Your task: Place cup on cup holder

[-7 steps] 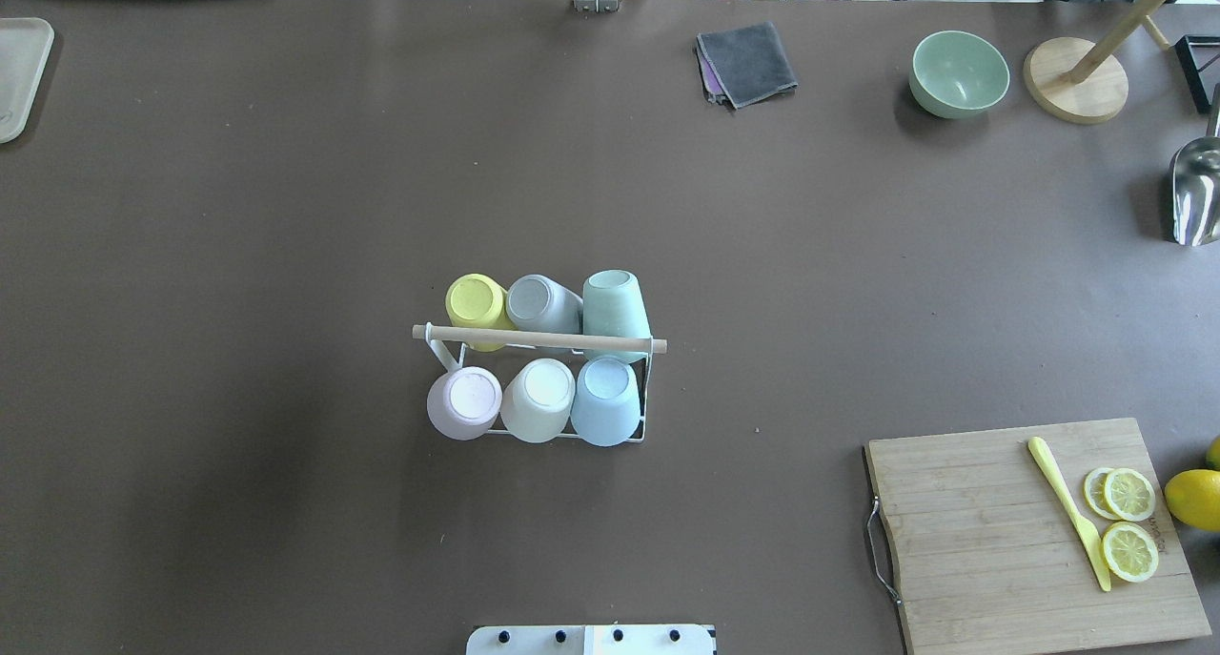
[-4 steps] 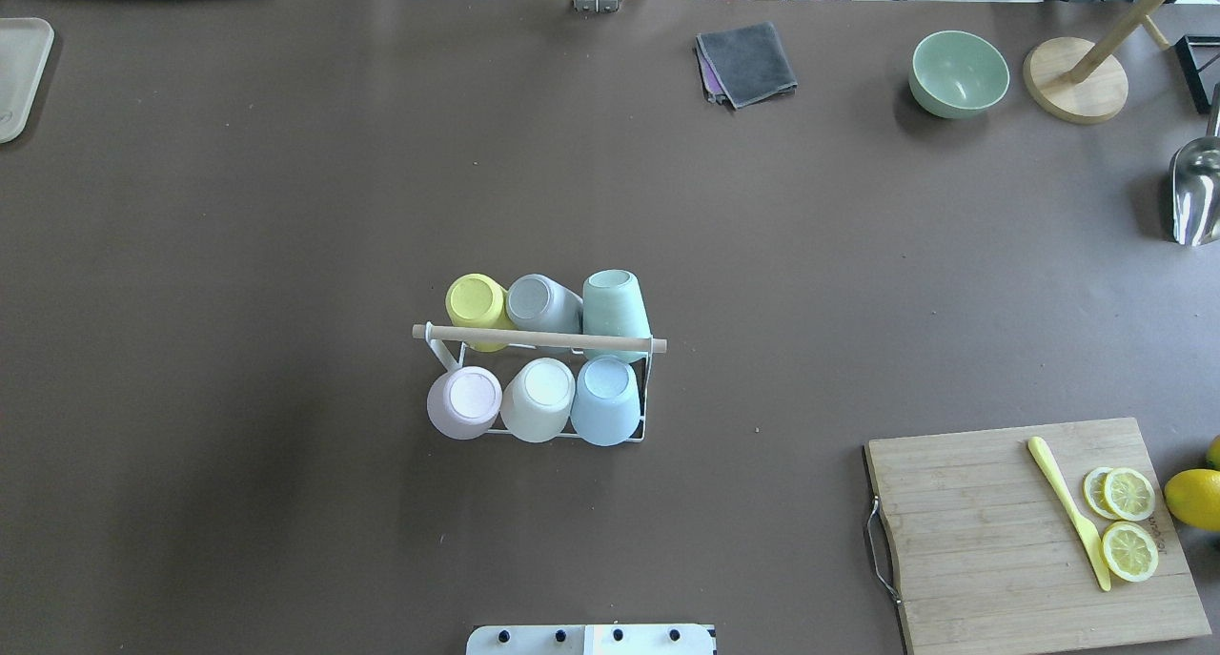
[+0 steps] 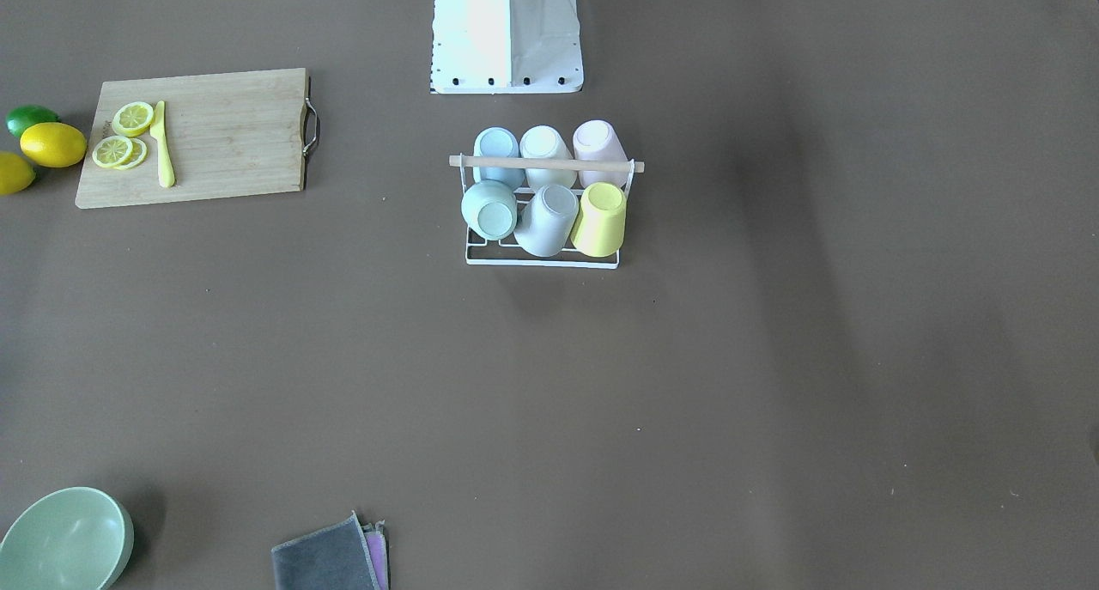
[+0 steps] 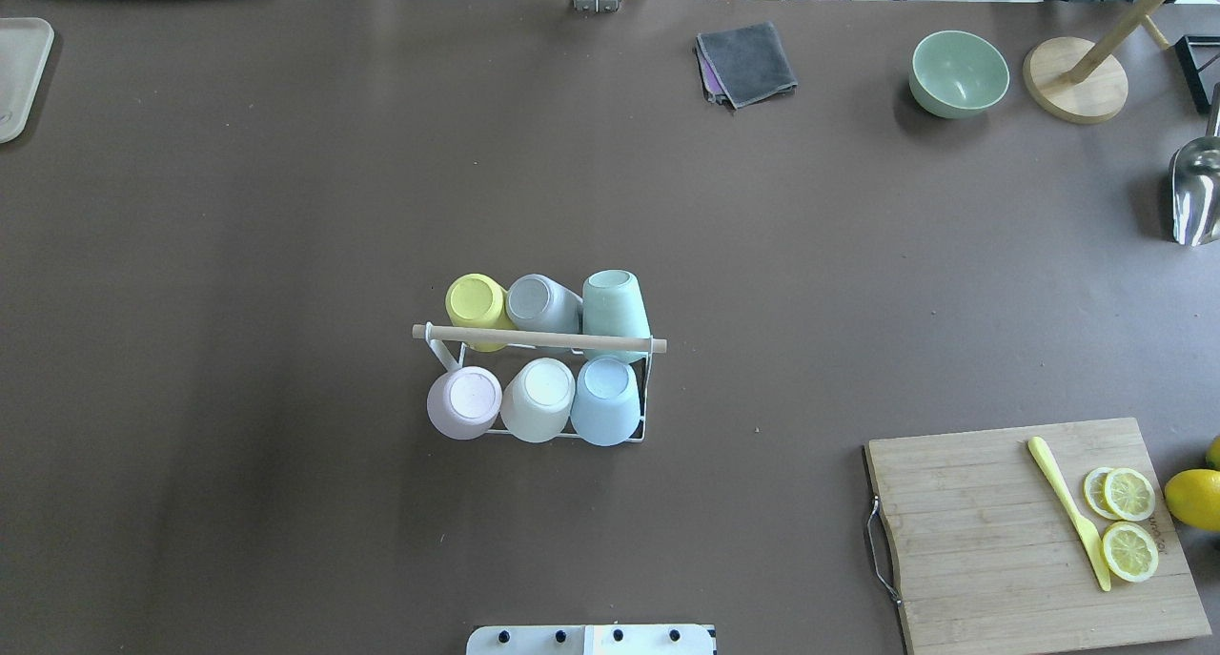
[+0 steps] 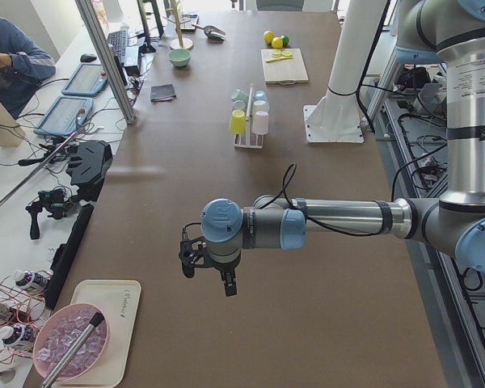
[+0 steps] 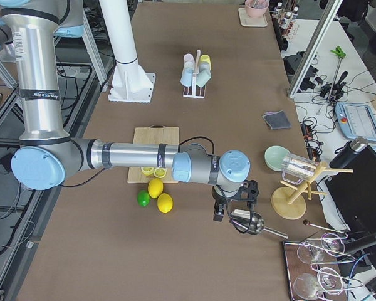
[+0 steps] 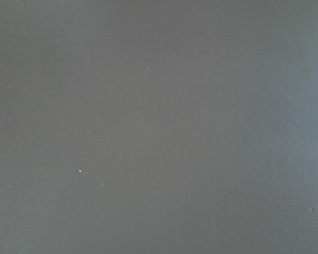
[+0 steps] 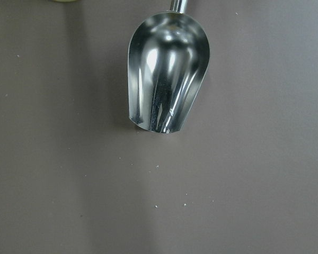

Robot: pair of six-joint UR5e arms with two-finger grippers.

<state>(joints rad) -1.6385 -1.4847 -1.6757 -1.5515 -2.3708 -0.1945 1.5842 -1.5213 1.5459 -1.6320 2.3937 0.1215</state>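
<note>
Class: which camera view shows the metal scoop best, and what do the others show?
Right wrist-mounted: the metal scoop lies close and central, its whole bowl visible. Overhead exterior crops it at the edge; exterior right shows it small; exterior left, tiny and far; the rest, nothing.

Nothing here can be read for certain; the cutting board [image 4: 991, 531] bears a small dark imprint at its edge beside the lemon slices [image 4: 1129, 551], too small to make out; the white tray [image 5: 123, 327] carries a faint cursive mark, illegible; the left arm [image 5: 478, 97] and right arm [image 6: 41, 69] show printed strips on their upright tubes, too blurred to read.
</note>
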